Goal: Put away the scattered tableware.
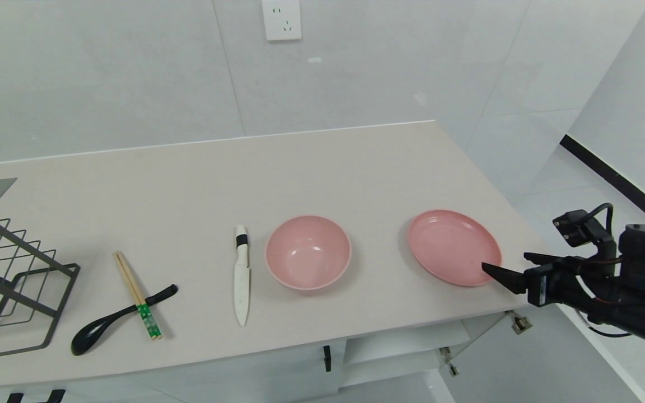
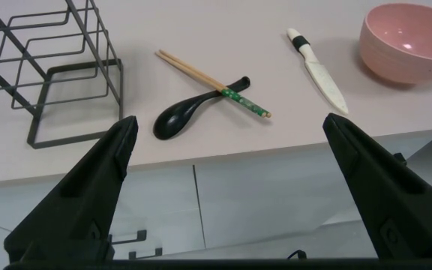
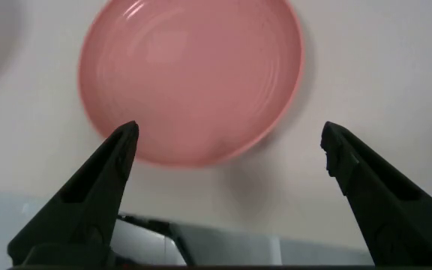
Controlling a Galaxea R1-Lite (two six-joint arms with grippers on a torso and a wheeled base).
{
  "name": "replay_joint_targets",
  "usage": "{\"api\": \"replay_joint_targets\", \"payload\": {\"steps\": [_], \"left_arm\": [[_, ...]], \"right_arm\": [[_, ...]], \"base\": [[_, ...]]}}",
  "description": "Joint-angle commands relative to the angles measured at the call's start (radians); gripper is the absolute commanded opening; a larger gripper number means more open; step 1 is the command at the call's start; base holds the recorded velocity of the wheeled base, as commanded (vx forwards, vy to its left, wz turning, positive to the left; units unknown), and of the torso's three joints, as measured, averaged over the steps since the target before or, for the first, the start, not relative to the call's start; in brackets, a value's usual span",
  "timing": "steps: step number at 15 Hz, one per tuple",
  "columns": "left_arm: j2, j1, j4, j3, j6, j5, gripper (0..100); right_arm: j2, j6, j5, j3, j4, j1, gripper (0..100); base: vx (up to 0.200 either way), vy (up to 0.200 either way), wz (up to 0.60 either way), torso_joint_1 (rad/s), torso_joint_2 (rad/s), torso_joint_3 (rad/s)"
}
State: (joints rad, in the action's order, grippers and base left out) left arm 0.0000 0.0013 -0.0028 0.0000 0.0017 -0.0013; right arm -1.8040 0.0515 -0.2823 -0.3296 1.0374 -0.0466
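R gripper (image 1: 503, 260) sits at the countertop's (image 1: 328, 168) front-right corner, fingers spread wide, holding nothing. In the head view its nearer fingertip overlaps the pink plate's (image 1: 454, 246) front-right rim; can't tell if it touches. In the R wrist view the R gripper (image 3: 229, 129) frames the plate (image 3: 191, 79) btwn its fingers, w/ the counter's front edge just under the plate's near rim.

The plate lies flat, near both the front and right edges. The pink bowl (image 1: 308, 252) stands upright to its left, w/ a fair gap btwn them. The white knife (image 1: 242, 274) lies just beside the bowl's left side, not touching, tip toward the front edge.

Further left, well apart from the knife, the chopsticks (image 1: 136, 294) lie crossed over the black spoon's (image 1: 104, 327) handle, spoon bowl close to the front edge. The wire dish rack (image 1: 14, 280) stands at the far left, near the spoon but apart.

The whole row keeps to the counter's front half, well apart from the wall and its outlet (image 1: 281, 18).

L gripper (image 2: 229, 124) is wide apart and holds nothing, low in front of the counter edge, w/ spoon (image 2: 180, 118) and chopsticks (image 2: 212, 82) btwn its fingers.
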Motion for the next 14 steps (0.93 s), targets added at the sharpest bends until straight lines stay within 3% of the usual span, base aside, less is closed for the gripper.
{"api": "replay_joint_targets", "payload": {"steps": [1,10,14], "left_arm": [[0.002,0.000,-0.002,0.000,0.000,0.000,100],[0.002,0.000,0.000,0.000,0.000,0.000,100],[0.000,0.000,0.000,0.000,0.000,0.000,100]], "right_arm": [[-0.118,0.001,0.002,-0.052,0.026,0.001,100],[-0.268,0.001,0.000,-0.233,0.035,0.007,100],[-0.290,0.001,-0.001,-0.250,0.035,-0.002,100]], "base": [[0.000,0.000,0.00,0.000,0.00,0.000],[0.000,0.000,0.00,0.000,0.00,0.000],[0.000,0.000,0.00,0.000,0.00,0.000]]}}
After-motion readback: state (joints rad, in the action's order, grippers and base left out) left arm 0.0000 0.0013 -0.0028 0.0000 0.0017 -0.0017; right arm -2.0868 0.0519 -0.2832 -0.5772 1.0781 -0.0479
